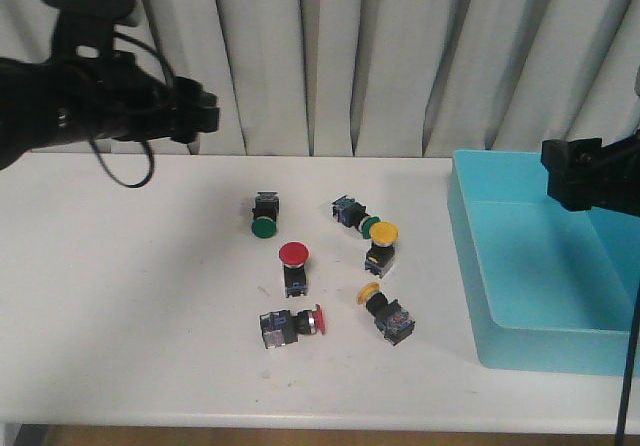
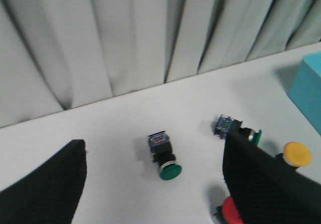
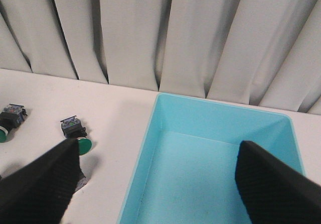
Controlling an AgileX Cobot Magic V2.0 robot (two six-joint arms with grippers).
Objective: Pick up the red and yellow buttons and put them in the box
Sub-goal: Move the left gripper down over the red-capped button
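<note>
While both grippers hang w/ jaws apart, empty, six buttons lie mid-table: nearest a red (image 1: 316, 320) on its side and a yellow (image 1: 369, 292), then an upright red (image 1: 293, 254) and a yellow (image 1: 383, 233), farthest two greens (image 1: 262, 227). Left gripper (image 2: 153, 184) is high at far left; right gripper (image 3: 156, 184) is over the box (image 1: 530, 266) at the table's right. The front and right wrist views show the box floor bare.

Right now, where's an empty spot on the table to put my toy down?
The table is bare on the left, from its left edge up to the green button. The blue box shows nothing inside. The middle is crowded: red buttons and yellow buttons cluster between the green button and the box.
</note>
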